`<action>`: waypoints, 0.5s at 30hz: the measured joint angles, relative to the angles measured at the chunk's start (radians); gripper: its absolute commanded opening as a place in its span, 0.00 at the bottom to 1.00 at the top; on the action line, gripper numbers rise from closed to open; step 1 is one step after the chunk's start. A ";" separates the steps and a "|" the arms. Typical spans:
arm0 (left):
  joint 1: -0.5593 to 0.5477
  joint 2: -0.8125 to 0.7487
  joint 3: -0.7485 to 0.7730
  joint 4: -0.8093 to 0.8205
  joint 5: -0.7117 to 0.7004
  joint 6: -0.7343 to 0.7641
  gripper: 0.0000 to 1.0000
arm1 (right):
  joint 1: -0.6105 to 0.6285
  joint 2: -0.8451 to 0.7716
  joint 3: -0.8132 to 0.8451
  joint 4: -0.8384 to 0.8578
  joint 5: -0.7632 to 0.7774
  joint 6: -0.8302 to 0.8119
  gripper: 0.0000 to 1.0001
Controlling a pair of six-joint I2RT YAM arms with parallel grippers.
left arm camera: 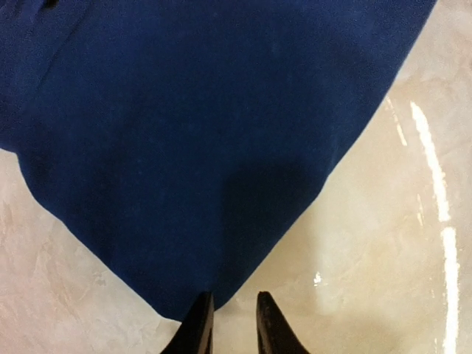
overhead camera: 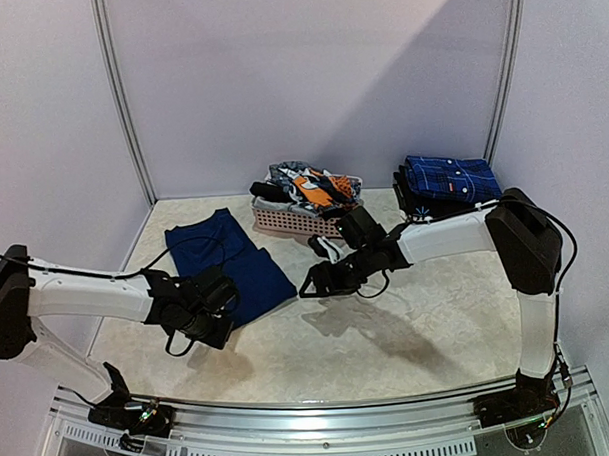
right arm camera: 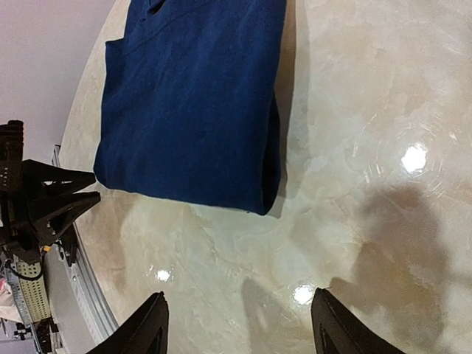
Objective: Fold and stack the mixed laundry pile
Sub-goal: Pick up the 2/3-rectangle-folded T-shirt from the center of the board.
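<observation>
The navy garment [overhead camera: 229, 263] lies flat on the left half of the table [overhead camera: 418, 324], folded into a long rectangle. Its long axis runs on a slant, from the far left near the side wall to the near right toward the table's middle. Its near corner points at the left gripper [left arm camera: 234, 321]. In the left wrist view that corner ends just in front of the fingertips. The jaws are narrow, with only a slit of bare table showing between them and no cloth pinched. The edge facing the table's middle is a thick doubled fold, with a shadow beneath it in the right wrist view. The other edges lie thin and straight. The cloth is plain dark blue, smooth, with no print showing. Bare marbled table stretches to the right of the garment and along the near edge. The right gripper [right arm camera: 240, 324] hangs over that bare stretch with its jaws spread wide and empty, apart from the folded edge. At the far middle a pink basket [overhead camera: 284, 225] holds a heap of clothes [overhead camera: 313, 188] in orange, black and white. At the far right sits a folded stack [overhead camera: 448, 180] with a blue plaid piece on top.
</observation>
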 measured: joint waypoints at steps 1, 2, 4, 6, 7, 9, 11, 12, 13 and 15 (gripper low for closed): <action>0.000 -0.022 0.000 0.000 -0.002 -0.001 0.31 | 0.000 0.000 0.000 0.008 -0.007 0.006 0.67; -0.001 -0.040 0.000 0.000 -0.005 0.001 0.34 | 0.000 0.000 0.000 0.014 -0.013 0.014 0.67; -0.002 -0.080 0.000 -0.001 -0.010 0.000 0.39 | 0.000 0.002 0.000 0.031 -0.027 0.028 0.67; -0.003 -0.107 -0.002 0.000 -0.013 0.002 0.41 | 0.000 0.008 0.001 0.047 -0.037 0.045 0.67; -0.003 -0.116 -0.005 0.000 -0.014 0.002 0.41 | 0.000 0.014 0.003 0.053 -0.039 0.053 0.67; -0.003 -0.127 -0.013 -0.001 -0.016 0.003 0.42 | 0.000 0.031 0.013 0.061 -0.039 0.069 0.67; -0.003 -0.137 -0.021 -0.003 -0.017 0.002 0.42 | 0.000 0.057 0.034 0.063 -0.038 0.089 0.66; -0.003 -0.143 -0.027 -0.003 -0.019 0.002 0.42 | 0.000 0.071 0.046 0.064 -0.038 0.098 0.65; -0.003 -0.149 -0.031 -0.005 -0.019 0.002 0.42 | 0.000 0.085 0.059 0.064 -0.038 0.106 0.64; -0.003 -0.162 -0.039 -0.004 -0.022 0.002 0.42 | 0.000 0.115 0.087 0.067 -0.038 0.125 0.62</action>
